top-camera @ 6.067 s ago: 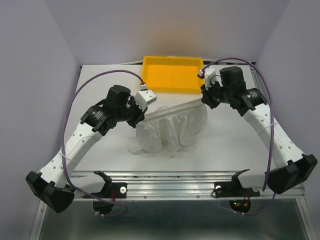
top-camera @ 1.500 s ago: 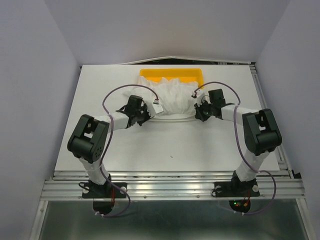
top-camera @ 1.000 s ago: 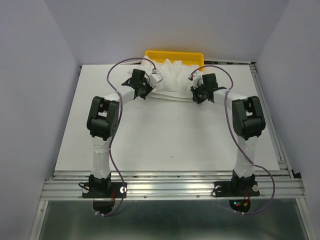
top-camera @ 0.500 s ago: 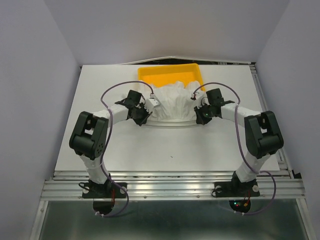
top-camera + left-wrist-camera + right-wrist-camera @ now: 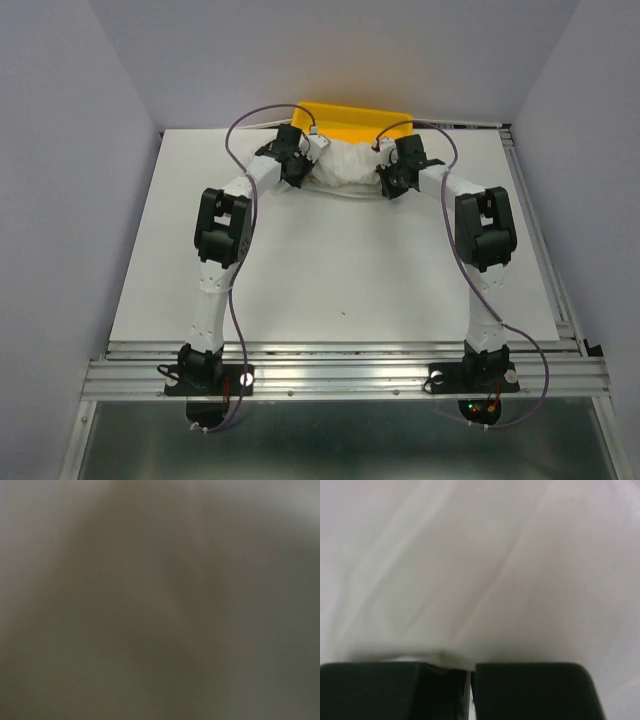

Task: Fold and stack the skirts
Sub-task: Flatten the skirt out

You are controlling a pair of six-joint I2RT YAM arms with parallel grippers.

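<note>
A small white skirt point(image 5: 350, 165) of thin, soft fabric lies bunched in a low, creased band against the near side of the yellow plastic tray point(image 5: 352, 112), far back on the white table point(image 5: 300, 270). The right gripper point(image 5: 386, 176) pinches the skirt's edge between black fingers point(image 5: 535, 690) pressed almost together. The left gripper point(image 5: 310, 165) is at the other end. Its wrist view shows only blurred grey cloth, so its grip cannot be told.

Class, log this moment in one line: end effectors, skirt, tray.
left end effector: at skirt edge, grip unclear | right end effector: shut on skirt | skirt: bunched between them | yellow tray: just behind skirt
</note>
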